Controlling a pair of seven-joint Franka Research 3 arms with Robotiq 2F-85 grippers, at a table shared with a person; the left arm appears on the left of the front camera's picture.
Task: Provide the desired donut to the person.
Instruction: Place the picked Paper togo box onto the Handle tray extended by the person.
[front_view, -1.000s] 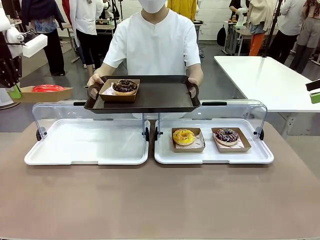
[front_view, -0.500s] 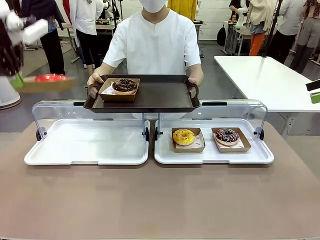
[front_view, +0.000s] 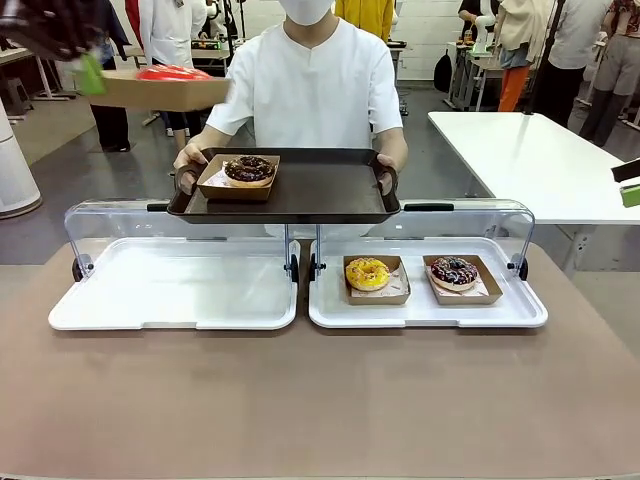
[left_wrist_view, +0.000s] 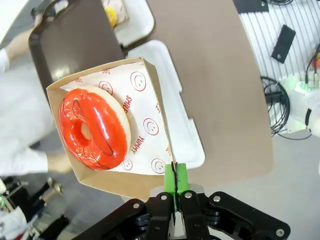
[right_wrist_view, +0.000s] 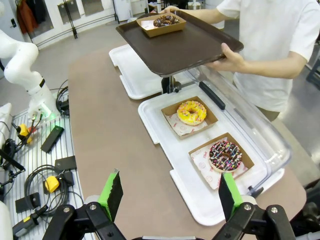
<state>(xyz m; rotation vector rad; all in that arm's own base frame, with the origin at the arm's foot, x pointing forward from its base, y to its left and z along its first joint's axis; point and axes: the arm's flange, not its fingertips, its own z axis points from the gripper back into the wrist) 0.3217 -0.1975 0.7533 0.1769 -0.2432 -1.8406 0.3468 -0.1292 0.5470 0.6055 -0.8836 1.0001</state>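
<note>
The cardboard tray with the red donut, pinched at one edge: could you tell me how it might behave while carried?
The cardboard tray is thin, so it may flex or sag. The glossy red donut sits loose on paper and might slide if tilted. The left gripper pinches just one wall; it could pivot.

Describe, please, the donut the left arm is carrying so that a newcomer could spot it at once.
Start at the dark brown tray the person holds across the table, then look up and to the picture's left of it. There the left end effector pinches the edge of an open cardboard box, held in the air. The donut inside is glossy red, unlike the chocolate, yellow and sprinkled ones.
</note>
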